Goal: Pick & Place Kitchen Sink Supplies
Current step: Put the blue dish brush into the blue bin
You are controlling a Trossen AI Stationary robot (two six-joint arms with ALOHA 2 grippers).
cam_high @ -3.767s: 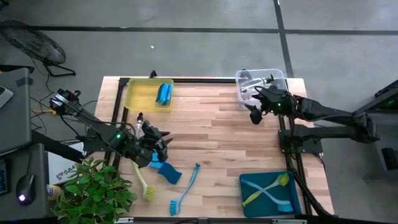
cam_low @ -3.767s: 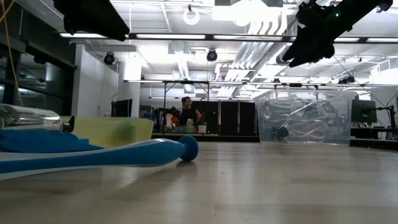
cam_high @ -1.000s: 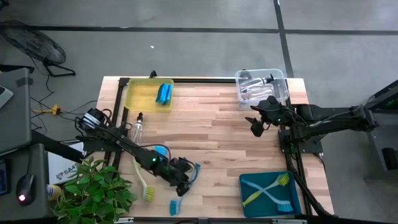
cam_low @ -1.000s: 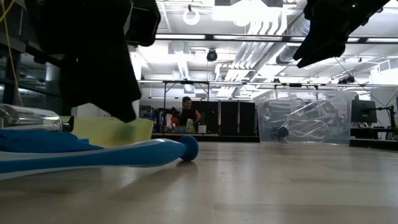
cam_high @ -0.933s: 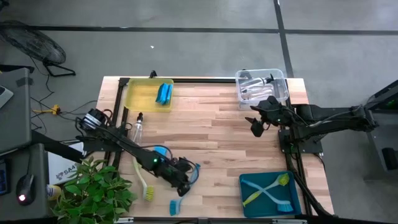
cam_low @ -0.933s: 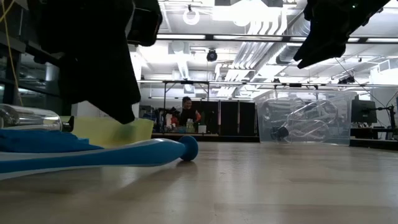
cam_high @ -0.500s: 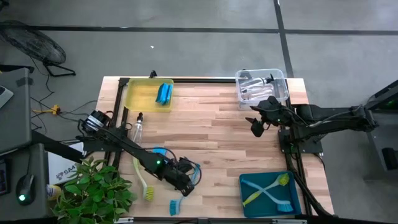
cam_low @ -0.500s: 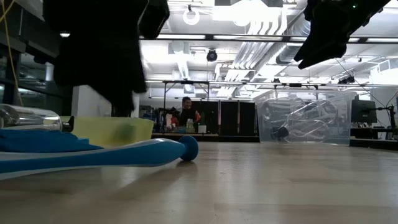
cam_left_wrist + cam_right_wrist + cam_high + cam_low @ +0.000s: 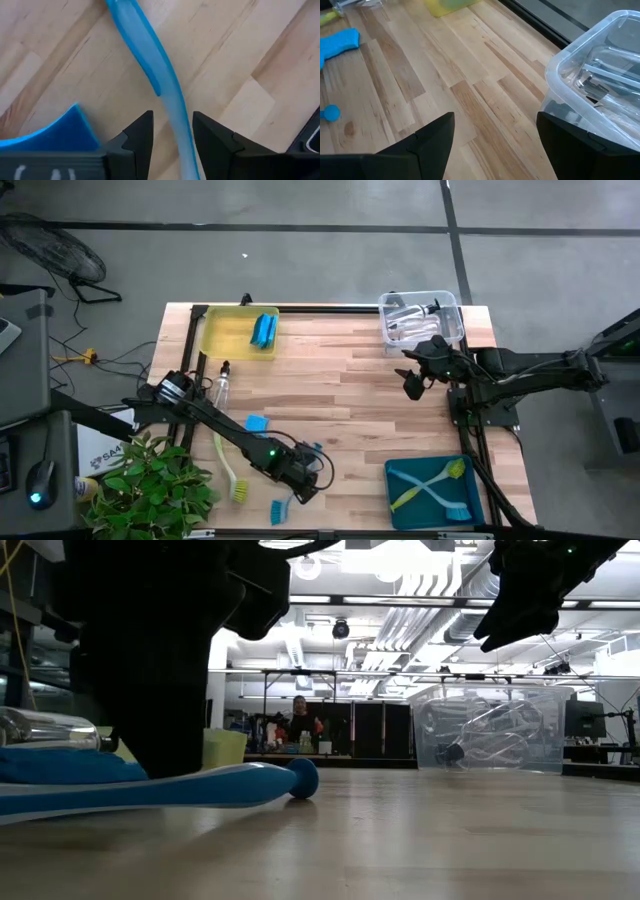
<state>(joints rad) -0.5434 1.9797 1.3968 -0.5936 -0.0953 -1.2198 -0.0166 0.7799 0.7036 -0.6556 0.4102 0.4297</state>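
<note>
We see the left gripper [image 9: 300, 478] low in the centre-left of the high view, down over the blue brush [image 9: 292, 488] on the counter [image 9: 360, 390]. In the left wrist view its fingers [image 9: 140, 135] stand slightly apart on either side of the brush handle [image 9: 165, 95]; we cannot tell whether they touch it. A blue sponge [image 9: 47, 132] lies just beside the fingers there.

Around it, a second blue sponge [image 9: 256, 423] lies up and to the left, a yellow-green brush [image 9: 229, 468] lies to the left, and a clear bottle [image 9: 221, 383] lies near the counter's left edge. A leafy plant [image 9: 150, 490] fills the lower left corner. The yellow bin [image 9: 222, 335] at the upper left holds another blue sponge [image 9: 264, 329]. The clear bin [image 9: 450, 320] at the upper right holds bottles [image 9: 410, 315], and the teal bin [image 9: 400, 480] at the lower right holds two brushes [image 9: 435, 488].

The right gripper [image 9: 412, 377] hangs above the counter just below the clear bin, its fingers [image 9: 432, 135] wide apart and holding nothing.

In the low view the left arm [image 9: 160, 650] is a dark mass that hides most of the yellow bin. The brush handle is partly under the arm in the high view.
</note>
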